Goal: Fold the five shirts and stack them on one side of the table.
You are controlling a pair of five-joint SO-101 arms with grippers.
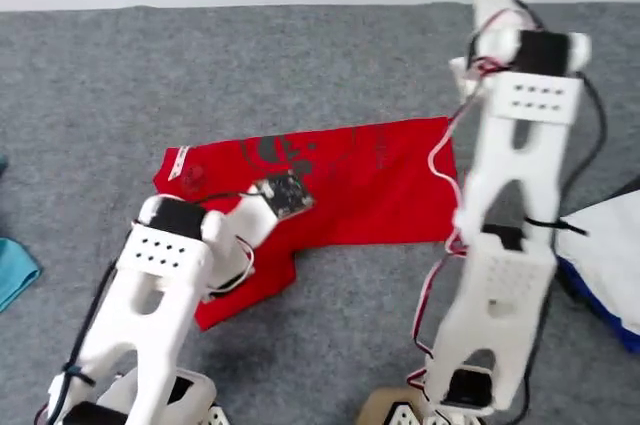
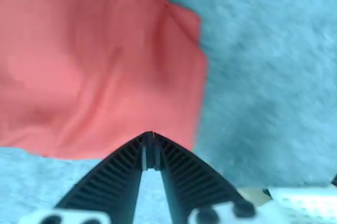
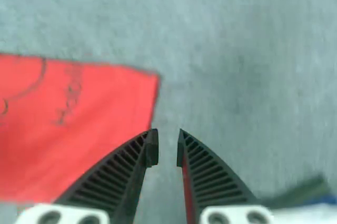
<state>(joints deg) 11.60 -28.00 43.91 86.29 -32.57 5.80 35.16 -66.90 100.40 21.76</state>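
Well off to the outer side of the left gripper [image 2: 149, 145], at the edge of the grey table [image 1: 100, 75]: a teal cloth [image 1: 12, 270], likely another shirt awaiting its turn. At the left gripper itself: pressed shut, tips together right at the near hem of the red shirt [image 1: 340, 185]; cannot tell about any pinch of cloth. Just ahead of those tips: red fabric spread mostly flat, print up, one sleeve trailing back toward the arm's base. At the right gripper [image 3: 166, 147]: parted a little, holding nothing, poised just beside the shirt's corner, over bare table. Beyond that gripper's outer side: a white cloth [image 1: 605, 235] lying over something blue [image 1: 600, 310].

Judged as the first fold of this shirt, already made. Next: calls for a sure pinch on the sleeve with the left gripper alone, then lifting and folding it in onto the shirt.
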